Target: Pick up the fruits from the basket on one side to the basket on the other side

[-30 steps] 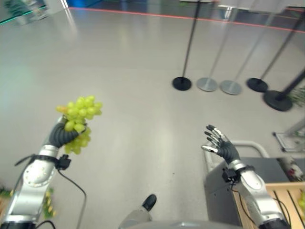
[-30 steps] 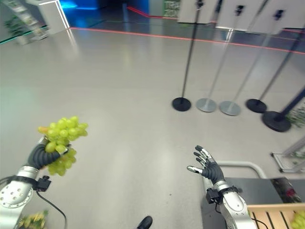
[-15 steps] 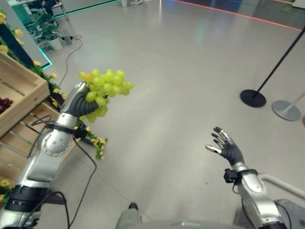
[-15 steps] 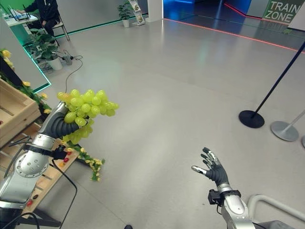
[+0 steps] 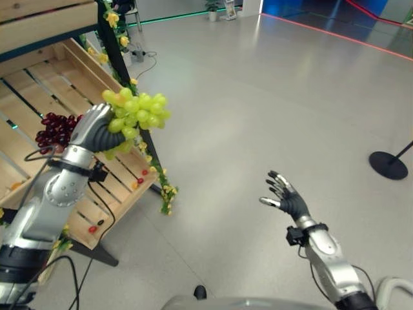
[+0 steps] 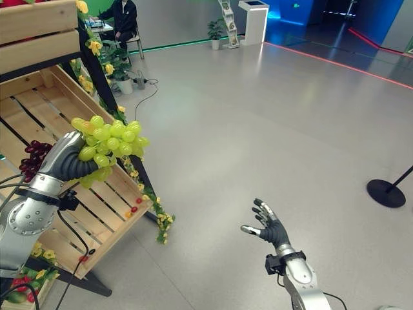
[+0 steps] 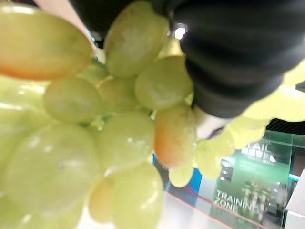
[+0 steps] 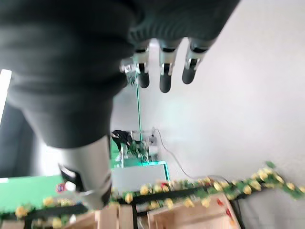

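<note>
Fingers of the left hand (image 5: 92, 132) are wrapped tight round a bunch of green grapes (image 5: 132, 114), so that's a solid grip, with the bunch held up in the air right in front of the slanted wooden crate (image 5: 39, 110) on the robot's left. From the left wrist view the grapes (image 7: 86, 124) sit right up against the camera, a couple of them with an orange blush, pressed against the hand's dark ribbed cover. Grapes aren't in the crate, they're just hanging over its lower edge. Inside the crate there's a bunch of dark red grapes (image 5: 55, 128) lying against the slats, just behind the left hand. A garland of yellow flowers (image 5: 161, 187) runs down the crate's black frame.

Right hand (image 5: 284, 197) is out over the bare grey floor (image 5: 271, 97), well apart from the crate, fingers spread and relaxed, nothing in it. A black stanchion base (image 5: 389, 165) sits on the floor off to the right.
</note>
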`<state>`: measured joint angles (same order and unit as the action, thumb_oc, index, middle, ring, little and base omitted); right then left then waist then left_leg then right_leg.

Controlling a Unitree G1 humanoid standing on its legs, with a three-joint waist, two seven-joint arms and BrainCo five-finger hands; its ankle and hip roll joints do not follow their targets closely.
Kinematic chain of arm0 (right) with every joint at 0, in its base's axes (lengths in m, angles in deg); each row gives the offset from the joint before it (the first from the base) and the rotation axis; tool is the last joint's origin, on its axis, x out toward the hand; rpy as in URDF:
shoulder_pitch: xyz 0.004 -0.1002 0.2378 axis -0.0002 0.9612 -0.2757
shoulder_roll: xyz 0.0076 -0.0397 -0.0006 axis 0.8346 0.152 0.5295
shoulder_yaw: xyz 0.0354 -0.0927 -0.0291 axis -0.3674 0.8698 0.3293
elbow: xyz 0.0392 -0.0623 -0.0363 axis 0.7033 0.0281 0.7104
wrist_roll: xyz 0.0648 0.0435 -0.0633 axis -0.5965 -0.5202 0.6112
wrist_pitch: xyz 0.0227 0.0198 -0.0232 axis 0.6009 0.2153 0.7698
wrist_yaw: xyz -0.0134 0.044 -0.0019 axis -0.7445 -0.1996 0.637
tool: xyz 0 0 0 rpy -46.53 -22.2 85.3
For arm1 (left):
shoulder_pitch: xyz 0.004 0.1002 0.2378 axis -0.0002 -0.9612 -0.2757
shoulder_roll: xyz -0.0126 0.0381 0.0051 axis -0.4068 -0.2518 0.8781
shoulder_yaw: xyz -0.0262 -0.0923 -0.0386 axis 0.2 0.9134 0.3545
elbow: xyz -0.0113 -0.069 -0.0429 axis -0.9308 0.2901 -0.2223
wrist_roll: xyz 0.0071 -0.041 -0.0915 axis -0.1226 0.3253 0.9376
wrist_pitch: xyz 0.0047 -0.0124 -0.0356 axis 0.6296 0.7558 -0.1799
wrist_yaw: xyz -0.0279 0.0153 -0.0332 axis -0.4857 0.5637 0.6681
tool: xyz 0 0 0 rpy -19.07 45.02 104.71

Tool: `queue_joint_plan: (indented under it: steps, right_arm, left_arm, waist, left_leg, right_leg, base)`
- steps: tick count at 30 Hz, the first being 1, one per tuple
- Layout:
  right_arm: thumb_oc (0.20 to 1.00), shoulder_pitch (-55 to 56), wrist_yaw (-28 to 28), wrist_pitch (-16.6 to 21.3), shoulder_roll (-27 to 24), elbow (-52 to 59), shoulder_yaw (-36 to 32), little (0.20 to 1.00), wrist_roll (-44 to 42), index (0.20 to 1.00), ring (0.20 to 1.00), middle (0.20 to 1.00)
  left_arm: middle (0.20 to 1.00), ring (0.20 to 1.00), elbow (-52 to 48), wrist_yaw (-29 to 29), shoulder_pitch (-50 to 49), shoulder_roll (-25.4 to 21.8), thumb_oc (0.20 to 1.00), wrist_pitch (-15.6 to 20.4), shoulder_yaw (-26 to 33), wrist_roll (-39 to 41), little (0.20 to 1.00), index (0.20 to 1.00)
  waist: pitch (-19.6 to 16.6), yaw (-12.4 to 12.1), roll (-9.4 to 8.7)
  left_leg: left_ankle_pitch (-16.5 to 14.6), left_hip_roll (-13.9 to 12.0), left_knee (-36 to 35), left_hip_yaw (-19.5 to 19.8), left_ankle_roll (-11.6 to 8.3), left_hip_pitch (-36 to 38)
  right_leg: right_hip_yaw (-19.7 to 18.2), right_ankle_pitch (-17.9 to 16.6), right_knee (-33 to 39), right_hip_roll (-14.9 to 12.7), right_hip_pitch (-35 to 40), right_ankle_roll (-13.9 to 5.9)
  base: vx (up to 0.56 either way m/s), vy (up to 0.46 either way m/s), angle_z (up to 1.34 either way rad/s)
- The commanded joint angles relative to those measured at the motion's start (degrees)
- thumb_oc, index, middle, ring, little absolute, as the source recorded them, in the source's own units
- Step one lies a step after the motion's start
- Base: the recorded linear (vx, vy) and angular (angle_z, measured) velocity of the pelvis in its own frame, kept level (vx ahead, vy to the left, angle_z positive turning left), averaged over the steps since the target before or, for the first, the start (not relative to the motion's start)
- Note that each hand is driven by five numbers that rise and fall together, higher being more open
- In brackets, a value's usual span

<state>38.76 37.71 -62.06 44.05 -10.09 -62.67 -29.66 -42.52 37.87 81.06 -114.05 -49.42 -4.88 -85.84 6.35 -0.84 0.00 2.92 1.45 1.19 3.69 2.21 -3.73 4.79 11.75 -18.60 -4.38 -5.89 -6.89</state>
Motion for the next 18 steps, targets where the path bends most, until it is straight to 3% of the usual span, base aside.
queue_joint_plan:
  steps: [1, 6, 7, 18]
  right_arm:
    - [1.0, -3.09, 0.36, 2.77, -2.88, 1.07, -1.51, 1.0, 0.75, 1.0, 1.0, 1.0]
    - [1.0, -2.47, 1.1, 2.65, -3.59, -0.11, -1.34, 1.0, 0.16, 1.0, 1.0, 1.0]
    - [1.0, -1.83, 1.24, 2.74, -4.1, -0.44, -1.52, 1.0, -0.21, 1.0, 1.0, 1.0]
    - [1.0, 1.76, 2.45, 3.41, -5.42, -0.79, -1.85, 1.0, -0.64, 1.0, 1.0, 1.0]
  left_arm:
    - [0.2, 0.2, 0.05, 5.16, 5.68, -1.06, 0.2, 1.3, 1.56, -2.51, 0.2, 0.2]
    - [0.2, 0.2, 5.87, 6.4, 8.14, -3.44, 0.2, 0.81, -1.2, -3.93, 0.2, 0.2]
    - [0.2, 0.2, 8.42, 6.35, 8.78, -6.54, 0.2, 0.03, -1.53, -4.85, 0.2, 0.2]
    - [0.2, 0.2, 24.38, 6.67, 17.69, -18.01, 0.2, -2.19, -10.35, -8.13, 0.2, 0.2]
  waist:
    - [-2.1, -1.01, -1.13]
    - [-3.86, -1.56, -0.86]
    - [-4.61, -1.43, -0.57]
    - [-5.9, 0.54, 0.67]
  left_leg:
    - [-4.81, 4.0, 0.84, 0.08, -0.82, 1.97]
    - [-5.13, 3.37, 0.35, -0.01, -1.53, 2.92]
    - [-5.12, 2.97, 0.0, 0.06, -1.64, 3.42]
    - [-3.93, 1.57, -4.55, -0.22, -2.49, 6.13]
  right_leg:
    - [5.88, -10.19, 10.39, -1.73, 1.15, 0.18]
    - [7.38, -11.09, 15.92, -0.84, 5.38, 0.09]
    - [6.88, -10.98, 16.64, -0.3, 6.06, 0.29]
    - [7.91, -11.87, 20.6, 0.18, 8.33, -0.11]
  base:
    - [0.08, -0.072, 0.98]
    - [0.1, -0.06, 0.33]
    - [0.09, -0.046, 0.02]
    - [0.04, -0.021, 0.03]
